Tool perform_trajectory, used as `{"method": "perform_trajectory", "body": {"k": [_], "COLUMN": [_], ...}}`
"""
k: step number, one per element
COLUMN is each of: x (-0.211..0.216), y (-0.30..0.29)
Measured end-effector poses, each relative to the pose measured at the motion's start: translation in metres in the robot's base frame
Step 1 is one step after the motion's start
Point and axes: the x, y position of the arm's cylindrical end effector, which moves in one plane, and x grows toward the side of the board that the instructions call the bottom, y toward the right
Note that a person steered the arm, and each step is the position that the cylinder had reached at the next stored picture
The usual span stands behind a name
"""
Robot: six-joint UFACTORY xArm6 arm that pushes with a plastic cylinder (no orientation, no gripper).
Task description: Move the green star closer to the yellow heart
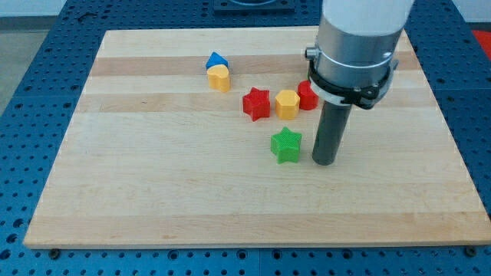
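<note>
The green star [286, 145] lies near the middle of the wooden board [153, 192]. The yellow heart [219, 77] sits toward the view's upper left, touching a blue block [217, 60] just above it. My tip [324, 162] rests on the board just to the right of the green star, a small gap apart from it. The rod rises from the tip to the grey arm body at the view's top.
A red star [257, 103], a yellow hexagon block [287, 103] and a red block [308, 96], partly hidden by the arm, stand in a row above the green star. Blue perforated table surrounds the board.
</note>
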Motion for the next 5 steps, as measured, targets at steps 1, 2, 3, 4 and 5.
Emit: {"method": "perform_trajectory", "body": {"k": [1, 2, 3, 4, 5], "x": [-0.004, -0.004, -0.004, -0.015, -0.040], "y": [-0.015, -0.032, -0.058, -0.096, -0.132]}}
